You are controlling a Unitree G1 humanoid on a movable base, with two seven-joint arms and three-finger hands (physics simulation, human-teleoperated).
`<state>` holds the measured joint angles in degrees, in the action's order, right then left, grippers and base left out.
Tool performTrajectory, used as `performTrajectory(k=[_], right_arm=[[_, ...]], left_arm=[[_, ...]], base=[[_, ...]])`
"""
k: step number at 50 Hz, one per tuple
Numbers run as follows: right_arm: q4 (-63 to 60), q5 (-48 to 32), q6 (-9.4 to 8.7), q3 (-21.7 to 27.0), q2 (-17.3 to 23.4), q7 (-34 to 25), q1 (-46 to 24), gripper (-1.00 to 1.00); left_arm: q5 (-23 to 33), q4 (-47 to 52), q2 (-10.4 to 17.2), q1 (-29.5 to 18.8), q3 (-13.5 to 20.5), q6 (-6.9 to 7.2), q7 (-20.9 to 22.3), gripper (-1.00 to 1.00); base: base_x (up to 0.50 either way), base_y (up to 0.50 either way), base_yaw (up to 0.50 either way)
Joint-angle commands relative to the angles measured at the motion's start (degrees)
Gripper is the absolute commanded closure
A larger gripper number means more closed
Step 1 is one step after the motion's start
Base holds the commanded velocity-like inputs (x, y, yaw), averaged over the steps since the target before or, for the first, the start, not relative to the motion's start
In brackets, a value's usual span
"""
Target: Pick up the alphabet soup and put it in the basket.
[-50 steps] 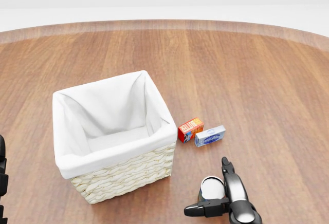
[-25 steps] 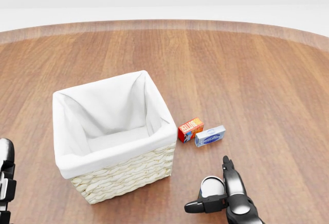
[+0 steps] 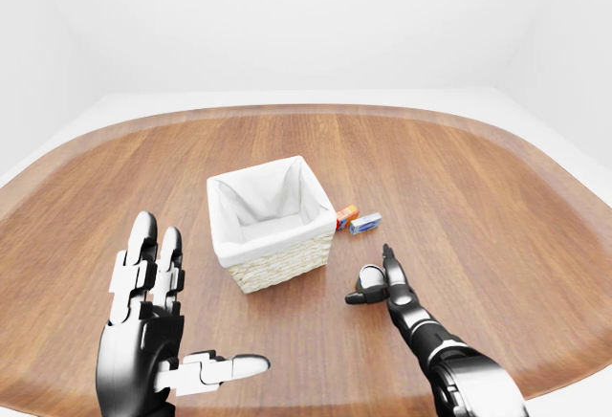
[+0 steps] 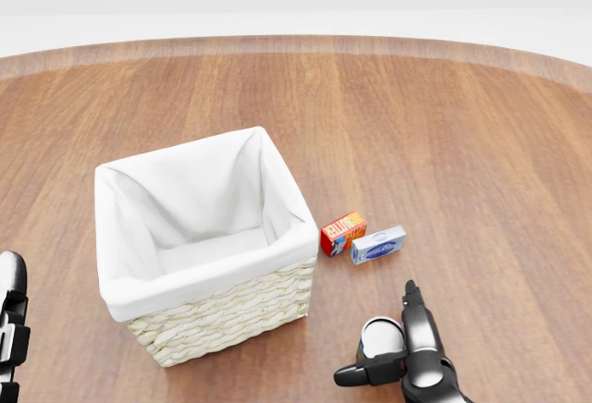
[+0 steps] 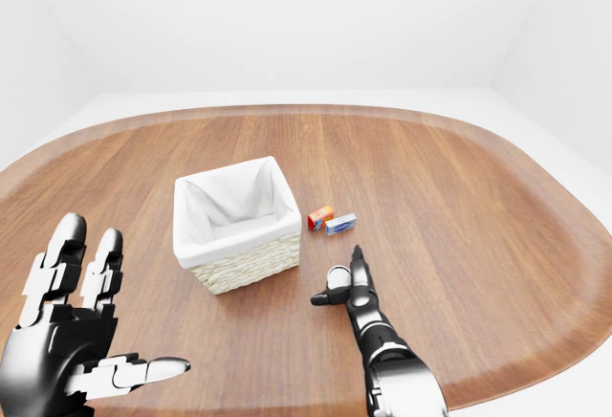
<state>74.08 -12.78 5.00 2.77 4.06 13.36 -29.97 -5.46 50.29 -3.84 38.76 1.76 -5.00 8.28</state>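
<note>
Right hand (image 4: 393, 352) spread open, fingers flanking the alphabet soup (image 4: 380, 336) can on the tabletop (image 4: 444, 144). Basket (image 4: 199, 246) stands to its left; red box (image 4: 342, 233) and blue box (image 4: 377, 245) just beyond, nothing between. Left hand (image 3: 158, 340) splayed wide, empty.

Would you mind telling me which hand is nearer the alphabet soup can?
Right. The right hand stands about the alphabet soup can; the left hand is raised far off at the left-eye view's lower left.

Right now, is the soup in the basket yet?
Not yet. The basket is still empty. The right hand has reached the alphabet soup can, its open fingers standing about it on the table. Gripping, lifting and dropping it in the basket are left. The left hand waits, open.
</note>
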Motion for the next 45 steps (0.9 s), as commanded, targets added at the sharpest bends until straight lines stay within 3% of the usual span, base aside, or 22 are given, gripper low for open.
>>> performTrajectory(k=[1,4,5,6,7,8,45], right_arm=[[3.14,-0.44,0.00,3.34,1.72,2.46,2.53,-1.00],[3.17,-0.75,0.00,3.27,1.65,2.82,2.61,-1.00],[3.17,-0.79,0.00,3.30,1.64,2.93,2.60,-0.68],[3.15,-0.82,0.00,3.33,1.63,3.03,2.61,-0.02],[3.13,-0.77,0.00,3.41,1.63,3.16,2.59,0.81],[3.12,-0.80,0.00,3.40,1.64,3.09,2.61,1.00],[1.52,2.27,0.00,3.59,1.85,0.88,1.22,1.00]], left_arm=[[0.01,0.01,0.06,-0.09,-0.01,0.00,-0.16,-1.00],[0.03,0.08,0.07,0.16,-0.14,0.00,-0.14,-1.00],[-0.01,0.09,0.09,0.17,-0.13,0.00,-0.16,-1.00],[-0.05,0.08,0.11,0.14,-0.12,0.00,-0.16,-1.00],[-0.02,0.07,0.12,0.13,-0.12,0.00,-0.17,-1.00],[-0.08,0.12,0.13,0.16,-0.10,0.00,-0.16,-1.00],[-0.05,-0.30,-0.10,-1.44,0.52,0.00,-0.10,-1.00]], base=[[0.00,0.00,0.00],[0.00,0.00,0.00],[0.00,0.00,0.00],[0.00,0.00,0.00],[0.00,0.00,0.00],[0.00,0.00,0.00],[0.00,0.00,0.00]])
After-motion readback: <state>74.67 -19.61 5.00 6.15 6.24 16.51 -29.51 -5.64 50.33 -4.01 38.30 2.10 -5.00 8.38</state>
